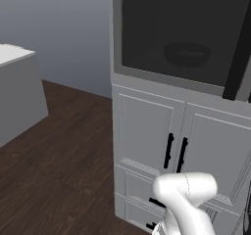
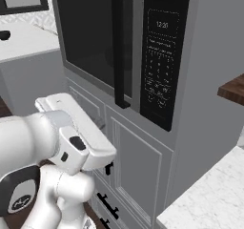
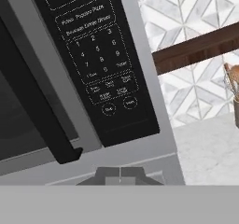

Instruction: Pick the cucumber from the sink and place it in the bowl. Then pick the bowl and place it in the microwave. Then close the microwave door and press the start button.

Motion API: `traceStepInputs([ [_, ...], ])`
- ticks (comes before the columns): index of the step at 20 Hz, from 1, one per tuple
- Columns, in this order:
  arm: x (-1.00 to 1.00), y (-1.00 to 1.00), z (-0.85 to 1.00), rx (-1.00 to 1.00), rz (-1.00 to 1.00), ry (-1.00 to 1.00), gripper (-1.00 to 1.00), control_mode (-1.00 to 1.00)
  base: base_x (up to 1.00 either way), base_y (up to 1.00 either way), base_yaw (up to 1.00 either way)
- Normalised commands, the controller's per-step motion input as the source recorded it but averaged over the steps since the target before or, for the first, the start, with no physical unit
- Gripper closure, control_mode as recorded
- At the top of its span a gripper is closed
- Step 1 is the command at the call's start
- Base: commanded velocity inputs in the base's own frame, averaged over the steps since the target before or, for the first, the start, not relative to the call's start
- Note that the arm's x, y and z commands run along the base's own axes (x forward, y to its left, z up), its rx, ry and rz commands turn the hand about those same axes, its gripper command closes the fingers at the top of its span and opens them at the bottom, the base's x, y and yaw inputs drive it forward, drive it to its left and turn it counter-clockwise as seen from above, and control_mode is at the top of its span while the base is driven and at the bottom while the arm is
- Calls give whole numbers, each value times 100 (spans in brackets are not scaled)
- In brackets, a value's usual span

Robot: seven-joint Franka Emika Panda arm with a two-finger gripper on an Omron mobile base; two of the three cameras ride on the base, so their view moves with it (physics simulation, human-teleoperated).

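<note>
**Operator:** Nearest my hand camera are the two grey fingertips of the gripper (image 3: pixel 120 175), pressed together with nothing between them. Just beyond them I see the glossy black control panel (image 3: pixel 100 73) of the boxy grey-silver microwave (image 2: pixel 209 70), with pale printed keys and two round buttons (image 3: pixel 119 106) in its bottom row.

**Supervisor:** Task status?

**Operator:** The wide grey-framed microwave door (image 1: pixel 181 38) with its dark see-through window sits flush, so I judge the closing step done. Through the glass, the left base view shows a round, shallow black bowl (image 1: pixel 187 54) inside. I cannot tell whether the cucumber is in it; the glass is too dark. What remains, in my judgement, is the start button press. Which round button is start I cannot read.

**Supervisor:** Materials?

**Operator:** The door has a straight matte black bar handle (image 2: pixel 119 46). Below are panelled grey cabinet doors (image 1: pixel 147 131) with slim black handles. To the right I see a speckled white stone counter (image 2: pixel 209 194), a dark wood shelf (image 3: pixel 196 50), and geometric grey-white wall tiles (image 3: pixel 177 8).
</note>
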Motion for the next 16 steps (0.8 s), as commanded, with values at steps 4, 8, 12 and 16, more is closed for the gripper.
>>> traceStepInputs([
  [4, 27, -16, 0, 0, 1, -10, 100, -100, 0, 0, 0],
  [8, 17, -28, 0, 0, -3, -22, 100, -100, 0, 0, 0],
  [12, 1, -41, -18, 6, -1, -34, 100, -100, 0, 0, 0],
  [16, 0, -24, -12, 7, 0, -21, 100, -100, 0, 0, 0],
])
